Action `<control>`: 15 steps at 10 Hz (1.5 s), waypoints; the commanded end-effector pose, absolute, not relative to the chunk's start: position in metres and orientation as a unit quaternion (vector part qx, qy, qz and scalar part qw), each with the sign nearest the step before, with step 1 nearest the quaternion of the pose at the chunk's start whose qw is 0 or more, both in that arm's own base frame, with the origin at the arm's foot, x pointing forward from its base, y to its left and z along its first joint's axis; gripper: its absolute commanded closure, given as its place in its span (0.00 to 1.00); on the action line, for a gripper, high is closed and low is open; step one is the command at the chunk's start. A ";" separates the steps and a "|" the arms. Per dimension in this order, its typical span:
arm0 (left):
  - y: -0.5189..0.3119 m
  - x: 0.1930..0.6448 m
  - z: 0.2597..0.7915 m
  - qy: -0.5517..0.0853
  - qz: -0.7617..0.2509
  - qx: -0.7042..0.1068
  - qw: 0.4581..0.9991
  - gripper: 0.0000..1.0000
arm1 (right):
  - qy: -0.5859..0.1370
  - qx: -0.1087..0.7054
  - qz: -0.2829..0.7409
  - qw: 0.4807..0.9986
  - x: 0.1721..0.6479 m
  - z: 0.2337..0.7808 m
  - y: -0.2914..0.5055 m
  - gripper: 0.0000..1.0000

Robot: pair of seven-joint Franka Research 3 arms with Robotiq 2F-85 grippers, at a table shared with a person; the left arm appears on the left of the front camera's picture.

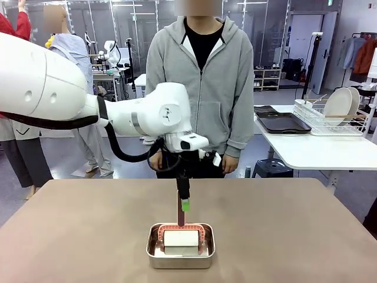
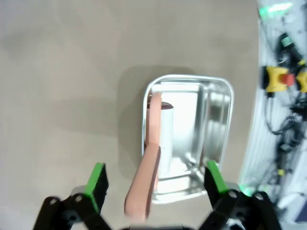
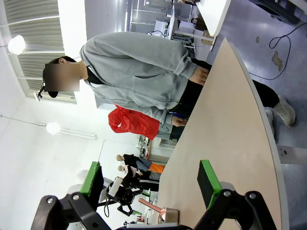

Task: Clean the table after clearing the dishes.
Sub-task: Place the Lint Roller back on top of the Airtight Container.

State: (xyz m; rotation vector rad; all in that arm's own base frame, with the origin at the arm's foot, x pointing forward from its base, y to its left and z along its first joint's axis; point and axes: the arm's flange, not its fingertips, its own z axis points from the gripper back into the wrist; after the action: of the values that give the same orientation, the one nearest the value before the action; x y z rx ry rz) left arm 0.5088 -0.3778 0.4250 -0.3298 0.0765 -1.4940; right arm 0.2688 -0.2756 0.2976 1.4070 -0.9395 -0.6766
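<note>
Steel pan [image 1: 180, 247] near front edge of table [image 1: 294, 236]; left tool [image 2: 156, 184] released above; right tool [image 3: 151, 184] released.

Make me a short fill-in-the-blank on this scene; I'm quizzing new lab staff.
1. The steel pan sits on the brown ____.
2. The left gripper hangs above the pan with its jaws ____.
3. Inside the pan lies a ____ roll.
4. The person at the far side wears a ____ hoodie.

Missing words: table; open; white; grey
</note>
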 end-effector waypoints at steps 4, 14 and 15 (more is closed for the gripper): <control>-0.193 0.540 0.478 -0.034 -0.520 -0.440 0.731 0.00 | -0.406 0.610 -0.288 0.617 0.262 0.301 -0.266 0.00; 0.277 0.422 0.366 -0.300 -0.029 -0.611 0.732 0.00 | -0.406 0.610 -0.288 0.617 0.262 0.301 -0.266 0.00; 0.301 0.408 0.358 -0.305 -0.001 -0.619 0.724 0.00 | -0.406 0.610 -0.288 0.617 0.262 0.301 -0.266 0.00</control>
State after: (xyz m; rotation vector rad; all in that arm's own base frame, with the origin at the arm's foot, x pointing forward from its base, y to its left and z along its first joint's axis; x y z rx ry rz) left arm 0.3991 0.2966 0.3541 -1.2971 -0.6396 -0.0635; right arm 0.2688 -0.2759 0.2977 1.4067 -0.9400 -0.6764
